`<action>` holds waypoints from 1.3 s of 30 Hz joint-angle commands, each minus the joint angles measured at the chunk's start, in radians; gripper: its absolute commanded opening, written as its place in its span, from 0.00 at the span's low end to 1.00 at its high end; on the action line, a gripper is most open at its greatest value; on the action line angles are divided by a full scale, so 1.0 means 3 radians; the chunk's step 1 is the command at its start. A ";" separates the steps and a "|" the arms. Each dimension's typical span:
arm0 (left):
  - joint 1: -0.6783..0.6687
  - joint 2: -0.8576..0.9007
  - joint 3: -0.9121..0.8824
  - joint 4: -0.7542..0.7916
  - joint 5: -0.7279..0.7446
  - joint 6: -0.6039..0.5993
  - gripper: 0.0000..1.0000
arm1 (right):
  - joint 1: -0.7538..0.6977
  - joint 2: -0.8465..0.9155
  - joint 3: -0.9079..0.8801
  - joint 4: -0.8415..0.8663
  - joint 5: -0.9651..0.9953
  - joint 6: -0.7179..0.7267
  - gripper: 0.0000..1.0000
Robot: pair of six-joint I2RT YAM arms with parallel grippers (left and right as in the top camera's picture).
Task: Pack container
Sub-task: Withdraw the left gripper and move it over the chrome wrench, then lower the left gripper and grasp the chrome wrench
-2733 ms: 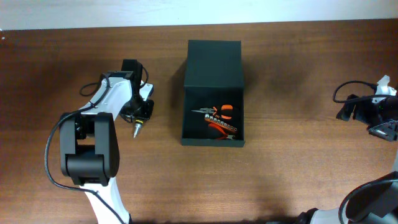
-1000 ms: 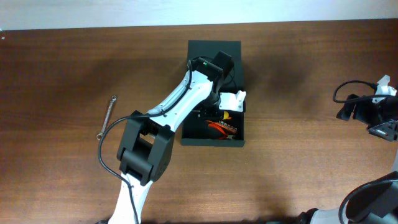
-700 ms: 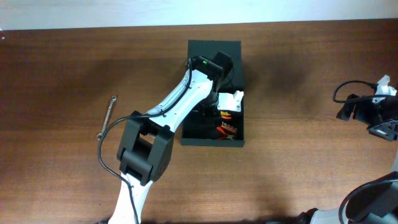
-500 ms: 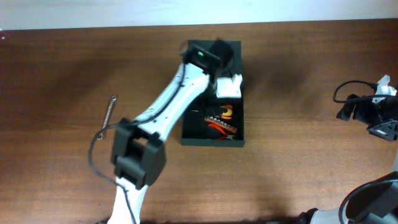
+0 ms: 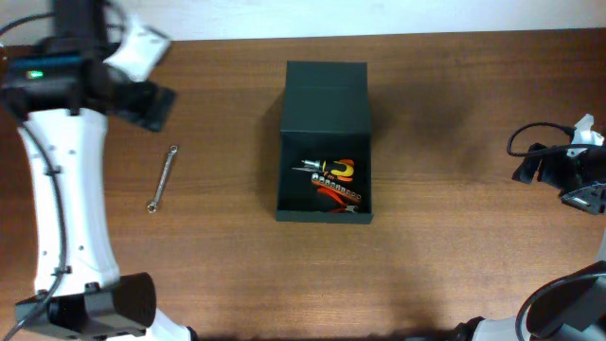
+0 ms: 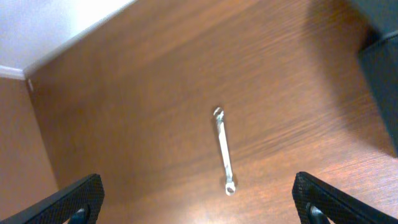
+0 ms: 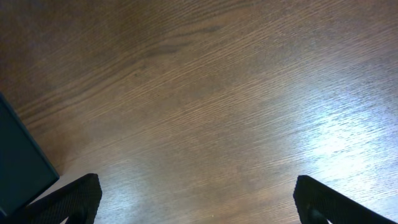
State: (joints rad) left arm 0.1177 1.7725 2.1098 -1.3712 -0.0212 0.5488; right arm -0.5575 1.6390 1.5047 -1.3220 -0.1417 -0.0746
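Observation:
The container [image 5: 325, 99] is a black box at the table's middle, its flap lid folded back toward the far side. Inside lie orange-handled pliers [image 5: 339, 189] and a small tool with a yellow part [image 5: 327, 168]. A silver wrench [image 5: 163, 178] lies on the wood to the left of it, and in the left wrist view the wrench [image 6: 222, 149] sits below the camera. My left gripper [image 6: 199, 204] hangs high over the far left, open and empty. My right gripper [image 7: 199, 202] is open and empty at the right edge, away from the container [image 7: 18, 168].
The left arm [image 5: 62, 170] stretches along the table's left side. The right arm [image 5: 563, 170] and its black cable sit at the right edge. A pale wall borders the far side of the table [image 5: 454, 246].
My left gripper opened inside the container, then rose and swung out to the far left over the wrench. A small tool now lies in the box. The right arm stayed still.

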 commanded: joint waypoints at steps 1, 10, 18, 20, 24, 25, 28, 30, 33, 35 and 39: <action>0.0369 0.0047 -0.0477 0.0167 0.0287 -0.0067 0.99 | 0.0009 -0.0041 -0.0004 0.0008 -0.0043 0.0017 0.99; 0.0504 0.0092 -0.1999 0.1469 0.0287 0.0243 0.99 | 0.0009 -0.0041 -0.0004 0.0009 -0.0043 0.0017 0.99; 0.0502 0.0558 -0.2256 0.1818 0.0323 0.0242 0.99 | 0.0009 -0.0041 -0.0004 0.0008 -0.0043 0.0015 0.99; 0.0488 0.0697 -0.2256 0.1830 0.0322 0.0243 0.99 | 0.0009 -0.0041 -0.0004 0.0008 -0.0042 0.0015 0.99; 0.0427 0.0966 -0.2256 0.1831 0.0300 0.0242 0.99 | 0.0009 -0.0041 -0.0004 0.0003 -0.0042 0.0015 0.99; 0.0413 0.1010 -0.2256 0.1831 0.0281 0.0242 0.99 | 0.0009 -0.0041 -0.0004 -0.0001 -0.0042 0.0015 0.98; 0.0389 0.1090 -0.2256 0.1830 0.0223 0.0228 0.99 | 0.0009 -0.0041 -0.0004 -0.0003 -0.0042 0.0015 0.99; 0.0366 0.1139 -0.2256 0.1829 0.0127 0.0160 0.99 | 0.0009 -0.0041 -0.0004 -0.0004 -0.0042 0.0015 0.99; 0.0327 0.1199 -0.2256 0.1831 0.0037 0.0081 0.99 | 0.0009 -0.0041 -0.0004 -0.0005 -0.0042 0.0015 0.99; 0.0320 0.1204 -0.2256 0.1830 -0.0013 0.0037 0.99 | 0.0009 -0.0041 -0.0004 -0.0005 -0.0042 0.0015 0.99; 0.0320 0.1204 -0.2256 0.1827 -0.0178 0.0014 0.99 | 0.0009 -0.0041 -0.0004 -0.0019 -0.0042 0.0017 0.98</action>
State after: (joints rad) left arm 0.2203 2.0865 1.4384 -0.8257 0.0078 0.5755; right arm -0.5575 1.6390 1.5047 -1.3231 -0.1448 -0.0753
